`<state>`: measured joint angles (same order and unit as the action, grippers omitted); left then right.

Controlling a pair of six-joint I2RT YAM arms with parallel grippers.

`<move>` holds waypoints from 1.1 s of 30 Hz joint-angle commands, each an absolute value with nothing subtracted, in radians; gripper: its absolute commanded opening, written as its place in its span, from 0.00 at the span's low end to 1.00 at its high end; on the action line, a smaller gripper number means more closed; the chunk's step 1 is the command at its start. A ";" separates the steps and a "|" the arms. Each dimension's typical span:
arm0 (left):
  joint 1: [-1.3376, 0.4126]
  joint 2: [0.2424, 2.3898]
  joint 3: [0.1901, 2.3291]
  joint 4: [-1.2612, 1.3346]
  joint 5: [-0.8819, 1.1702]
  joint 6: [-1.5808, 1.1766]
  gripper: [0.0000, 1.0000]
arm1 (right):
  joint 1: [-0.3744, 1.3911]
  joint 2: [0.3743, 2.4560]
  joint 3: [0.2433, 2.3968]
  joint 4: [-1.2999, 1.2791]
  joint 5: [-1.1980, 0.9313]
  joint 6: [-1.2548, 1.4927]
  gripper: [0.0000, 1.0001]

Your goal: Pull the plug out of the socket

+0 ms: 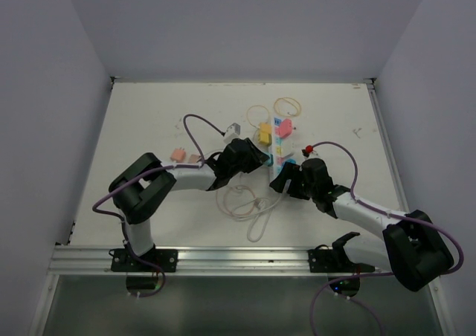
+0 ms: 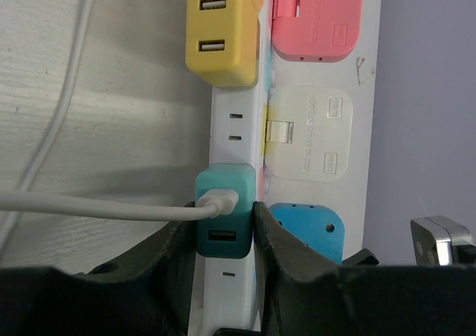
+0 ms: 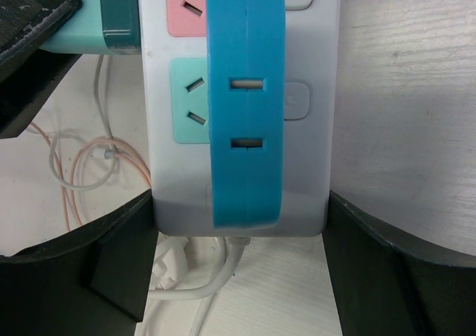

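Observation:
The socket, a long white power strip, lies mid-table. In the left wrist view the strip carries yellow, pink, white and blue plugs. A teal plug with a white USB cable sits in its side. My left gripper is shut on the teal plug, one finger on each side. My right gripper is shut on the cord end of the strip, its fingers against both long sides. The blue plug sits on top there.
The strip's white cord lies in loose loops in front of it, with thin orange wire loops behind. Two small pink pieces lie left of the strip. The red-tipped item to its right is the camera on my right gripper.

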<state>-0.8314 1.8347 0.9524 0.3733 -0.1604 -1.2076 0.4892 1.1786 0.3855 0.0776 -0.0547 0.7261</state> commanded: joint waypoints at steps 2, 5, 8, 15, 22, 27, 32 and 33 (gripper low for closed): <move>-0.853 1.844 0.996 0.422 -0.198 -1.180 0.27 | 0.486 1.204 0.362 0.055 -0.060 0.721 0.00; -0.854 1.838 0.985 0.420 -0.212 -1.181 0.16 | 0.486 1.203 0.359 0.052 -0.054 0.724 0.00; -0.854 1.801 0.956 0.429 -0.225 -1.203 0.05 | 0.480 1.201 0.357 0.051 -0.052 0.729 0.00; -0.838 1.718 0.904 0.446 -0.239 -1.224 0.00 | 0.471 1.206 0.351 0.049 -0.051 0.735 0.00; -0.825 1.672 0.868 0.468 -0.247 -1.244 0.00 | 0.468 1.221 0.359 0.028 -0.029 0.752 0.00; -0.818 1.628 0.842 0.460 -0.255 -1.252 0.00 | 0.466 1.218 0.356 0.021 -0.023 0.753 0.00; -0.759 1.545 0.808 0.405 -0.252 -1.226 0.00 | 0.460 1.213 0.350 0.025 -0.021 0.758 0.00; -0.743 1.533 0.796 0.396 -0.242 -1.218 0.00 | 0.460 1.213 0.350 0.025 -0.023 0.758 0.00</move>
<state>-0.7891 1.6112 0.8162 0.3820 -0.2157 -1.2373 0.4767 1.1904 0.3790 0.1051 -0.0818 0.7479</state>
